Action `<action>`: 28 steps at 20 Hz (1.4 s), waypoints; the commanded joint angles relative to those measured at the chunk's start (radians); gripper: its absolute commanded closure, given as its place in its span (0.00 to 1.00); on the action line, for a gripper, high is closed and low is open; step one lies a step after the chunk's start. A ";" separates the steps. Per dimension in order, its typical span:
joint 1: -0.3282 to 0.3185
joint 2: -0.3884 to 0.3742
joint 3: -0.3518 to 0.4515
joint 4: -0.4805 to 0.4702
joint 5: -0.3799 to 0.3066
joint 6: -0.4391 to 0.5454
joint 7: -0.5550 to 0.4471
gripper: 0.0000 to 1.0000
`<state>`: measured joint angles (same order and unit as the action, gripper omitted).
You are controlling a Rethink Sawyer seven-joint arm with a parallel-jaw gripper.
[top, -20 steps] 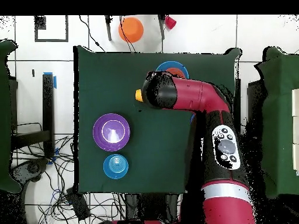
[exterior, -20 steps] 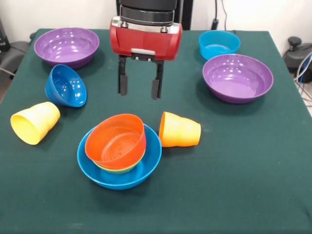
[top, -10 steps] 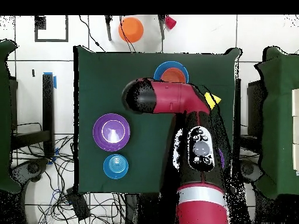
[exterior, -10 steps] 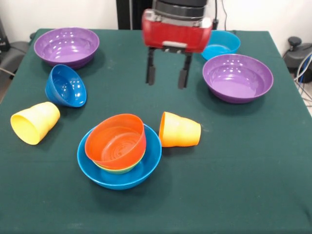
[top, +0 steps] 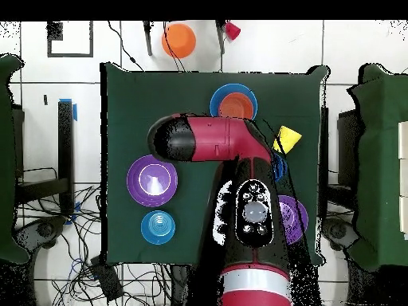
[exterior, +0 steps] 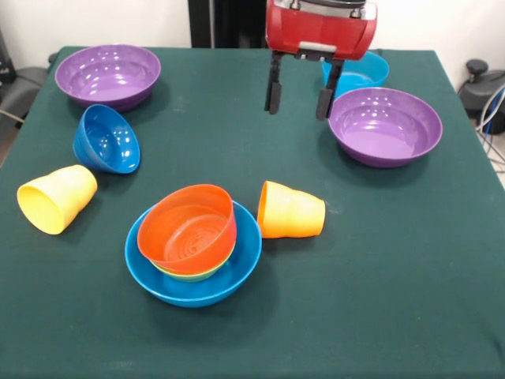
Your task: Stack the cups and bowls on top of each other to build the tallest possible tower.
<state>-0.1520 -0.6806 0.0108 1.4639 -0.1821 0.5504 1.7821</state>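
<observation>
Over the green-clothed table (exterior: 410, 260), the open, empty gripper (exterior: 298, 95) had shifted from above the tipped orange plastic cup (exterior: 290, 210) toward the wide purple plastic bowl (exterior: 385, 125).

green bowl (exterior: 189, 275) mostly hidden, arm (exterior: 319, 24) cropped

glossy red arm (top: 239, 151), black joint caps, grey button panel, red wrist housing, two black jaws
</observation>
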 commanded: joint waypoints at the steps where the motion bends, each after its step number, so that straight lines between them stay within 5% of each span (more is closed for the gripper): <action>1: 0.031 0.024 0.025 0.106 0.008 0.078 0.110 0.00; 8: 0.018 0.040 0.035 0.114 0.051 0.080 0.126 0.00; 16: -0.024 0.052 0.112 0.224 0.123 -0.078 0.145 0.00; 22: 0.037 0.078 0.054 0.234 0.118 -0.134 0.191 0.00; 26: 0.013 0.076 0.078 0.264 0.161 -0.154 0.194 0.00; 28: 0.028 0.074 0.052 0.258 0.127 -0.147 0.162 0.00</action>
<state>-0.1389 -0.6658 0.0101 1.6461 -0.0612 0.4424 1.7884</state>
